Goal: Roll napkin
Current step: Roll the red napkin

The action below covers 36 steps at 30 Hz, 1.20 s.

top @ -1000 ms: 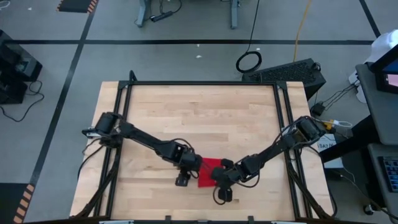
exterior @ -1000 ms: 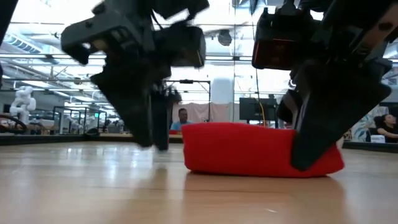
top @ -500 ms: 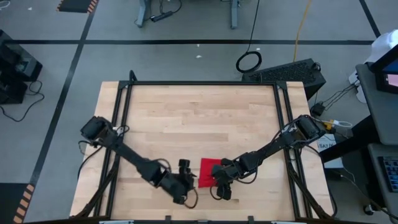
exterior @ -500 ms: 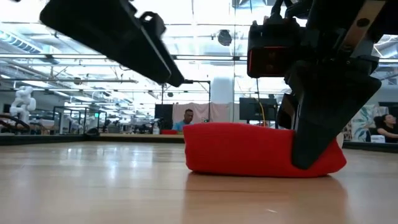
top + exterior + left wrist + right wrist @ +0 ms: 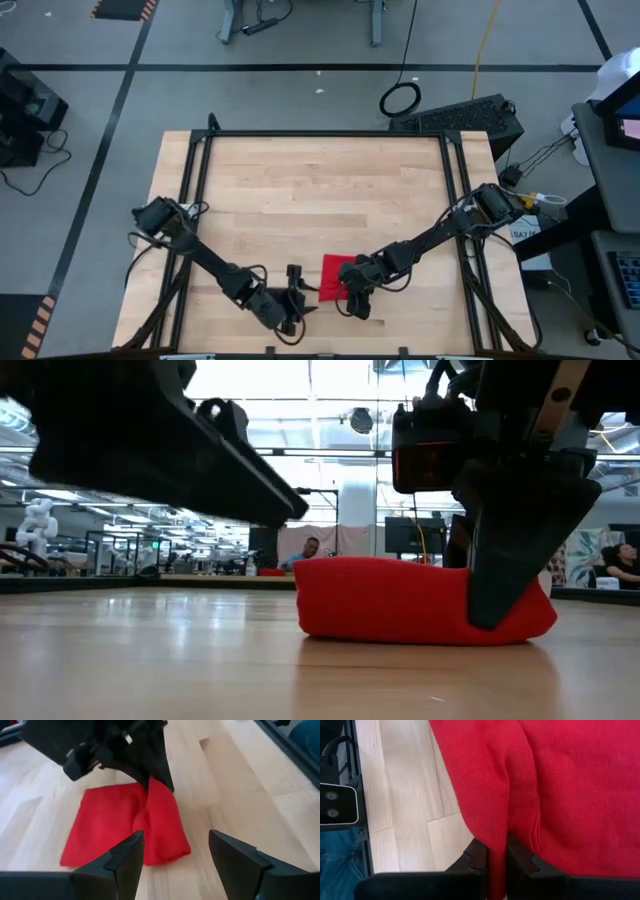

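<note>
Napkin (image 5: 336, 277) lay bunched near the table's (image 5: 320, 190) front edge, folded over but not yet rolled tight; right gripper (image 5: 492, 854) pinched its fold, left gripper (image 5: 172, 851) hung spread just beside.

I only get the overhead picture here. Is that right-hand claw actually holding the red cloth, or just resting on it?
Observer: Holding. The right gripper is shut on a raised fold of the napkin.
Operator: And the left one?
Observer: The left gripper is open, off the cloth, facing it across bare table.
Operator: Is the cloth flat?
Observer: No. In the low view it stands as a thick bundle.
</note>
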{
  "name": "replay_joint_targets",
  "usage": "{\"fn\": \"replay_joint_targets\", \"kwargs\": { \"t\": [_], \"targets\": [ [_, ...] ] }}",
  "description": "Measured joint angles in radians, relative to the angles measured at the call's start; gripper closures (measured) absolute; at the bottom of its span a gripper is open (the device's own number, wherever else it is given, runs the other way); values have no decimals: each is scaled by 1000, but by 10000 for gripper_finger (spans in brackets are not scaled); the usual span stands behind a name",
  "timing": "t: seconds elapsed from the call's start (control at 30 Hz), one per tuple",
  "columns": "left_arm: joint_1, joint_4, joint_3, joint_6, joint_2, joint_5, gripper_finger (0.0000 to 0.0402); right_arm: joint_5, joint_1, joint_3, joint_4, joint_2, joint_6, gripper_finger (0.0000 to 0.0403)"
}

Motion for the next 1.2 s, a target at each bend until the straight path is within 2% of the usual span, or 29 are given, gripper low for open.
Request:
{"fn": "replay_joint_targets", "kwargs": {
  "t": [0.33,0.5,0.6,0.73,0.83,1.03,1.2],
  "targets": [
    [15,160,1,37,107,11,174,-9,-1,0,3,0,8,380],
    [41,207,1,20,147,10,195,-10,-1,0,4,0,12,380],
    [61,211,1,-25,151,10,229,-12,-1,0,5,0,23,380],
    [86,208,2,-55,151,18,315,-13,-1,0,6,0,26,380],
    [120,201,2,-82,151,92,380,-17,1,0,5,0,16,380],
    [194,207,3,-208,148,321,382,-3,21,1,-1,-8,-49,366],
    [251,207,3,-307,145,490,384,167,82,-3,-60,-71,-119,313]
  ]
}}
